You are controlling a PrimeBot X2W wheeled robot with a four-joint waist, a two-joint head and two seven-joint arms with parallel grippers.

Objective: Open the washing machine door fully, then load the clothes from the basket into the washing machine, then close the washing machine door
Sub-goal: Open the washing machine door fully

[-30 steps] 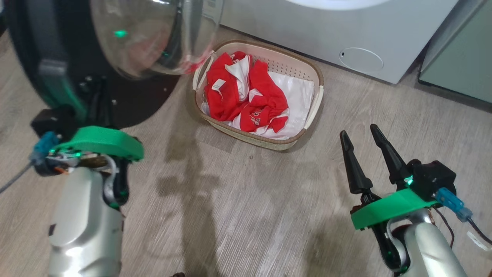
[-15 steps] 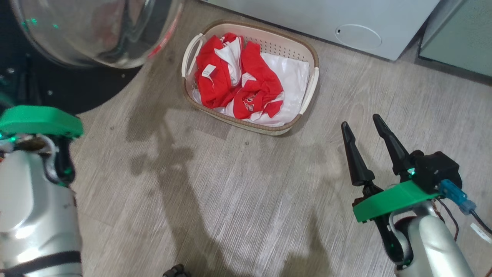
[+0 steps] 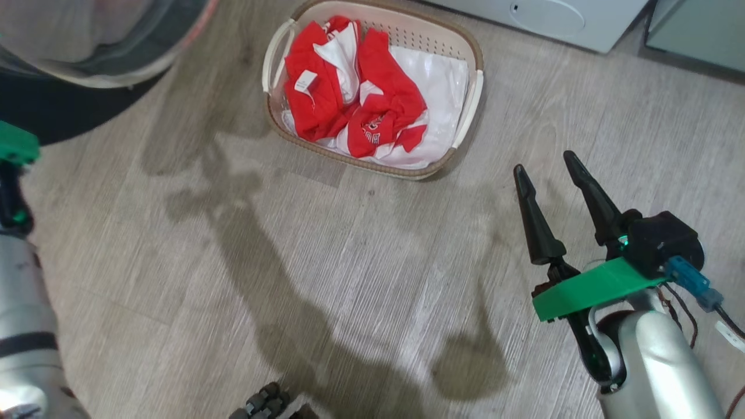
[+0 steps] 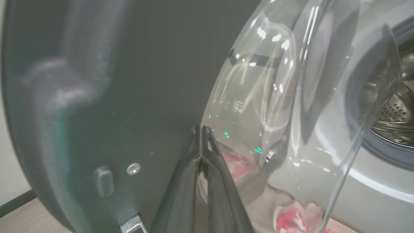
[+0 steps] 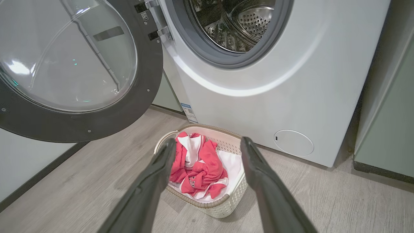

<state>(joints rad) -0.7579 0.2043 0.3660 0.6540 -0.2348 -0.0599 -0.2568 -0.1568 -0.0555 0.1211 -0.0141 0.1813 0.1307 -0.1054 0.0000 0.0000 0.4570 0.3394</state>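
The large round washing machine door with its glossy black rim is hanging open to the left of the big white front-loading washing machine, leaving the steel perforated drum exposed. The left end effector is pointing at the door's inner face, right beside the clear domed glass bowl. Its two dark fingers are pressing together with nothing between them, probably because a shut tip is serving as a blunt pusher for swinging the door wider. Whether it is touching the black surface I cannot tell.

The small oval cream plastic basket with a brown woven-look rim is sitting on the grey wood-look floor just in front of the machine, below the hatch, so the lift into the drum is looking short. The red garments with white panels are lying bunched in its left half, on a plain white sheet. The right end effector is hovering nearer than the basket and to its right, fingers spread wide and carrying nothing — seemingly poised, aimed at the clothes, for the loading step.
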